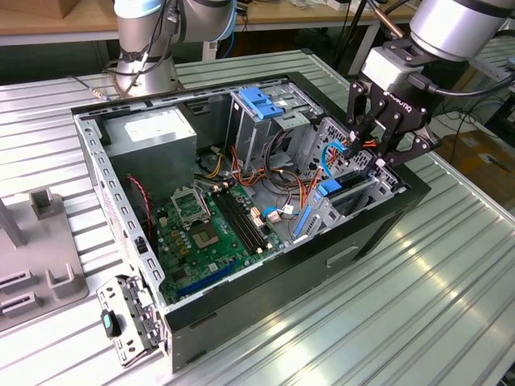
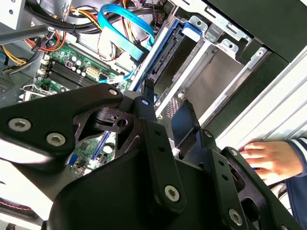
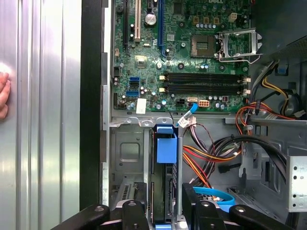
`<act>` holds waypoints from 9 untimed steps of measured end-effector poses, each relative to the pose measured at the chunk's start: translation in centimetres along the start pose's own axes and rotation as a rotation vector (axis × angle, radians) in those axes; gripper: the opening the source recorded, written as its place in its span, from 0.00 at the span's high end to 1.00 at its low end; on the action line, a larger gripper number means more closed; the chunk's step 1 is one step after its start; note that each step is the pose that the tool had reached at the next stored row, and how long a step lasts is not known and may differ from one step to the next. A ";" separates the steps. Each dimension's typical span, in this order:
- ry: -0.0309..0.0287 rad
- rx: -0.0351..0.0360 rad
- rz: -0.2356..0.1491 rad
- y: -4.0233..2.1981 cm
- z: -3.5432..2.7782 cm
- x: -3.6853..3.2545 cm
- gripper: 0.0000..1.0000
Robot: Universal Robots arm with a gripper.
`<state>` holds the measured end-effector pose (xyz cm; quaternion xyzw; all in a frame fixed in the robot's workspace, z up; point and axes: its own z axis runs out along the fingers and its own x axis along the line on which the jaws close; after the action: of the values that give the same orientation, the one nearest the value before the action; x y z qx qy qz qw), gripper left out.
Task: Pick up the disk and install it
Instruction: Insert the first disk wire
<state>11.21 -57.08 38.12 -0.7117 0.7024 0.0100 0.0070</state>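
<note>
The disk point(image 3: 164, 189), dark with a bright blue carrier rail, stands on edge in a slot of the metal drive bay point(image 1: 366, 189) at the case's near corner on the exterior view's right. Its blue tab point(image 3: 166, 148) faces the motherboard. In the exterior view the disk point(image 1: 328, 193) sits low in the bay, and in the second wrist view the disk point(image 2: 165, 60) lies along the bay wall. My gripper point(image 1: 373, 154) hangs just above it. The gripper point(image 3: 165, 214) is open, with one finger on each side of the disk's edge and small gaps between.
The open PC case point(image 1: 378, 241) lies on a ribbed metal table point(image 1: 451, 305). Inside are a green motherboard point(image 1: 209, 229), a power supply point(image 1: 153, 133), cable bundles point(image 3: 211, 158) and a drive cage topped by a blue bracket point(image 1: 261, 100). A person's hand point(image 2: 268, 160) rests on the table beside the case.
</note>
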 end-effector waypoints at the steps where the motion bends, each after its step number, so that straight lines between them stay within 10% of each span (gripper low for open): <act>1: 0.0001 0.0000 0.000 0.00 -0.01 0.00 0.57; 9: 0.0001 0.0000 0.000 -0.44 -0.01 -0.19 0.57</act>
<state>11.64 -56.88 38.14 -0.7117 0.7023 0.0100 0.0070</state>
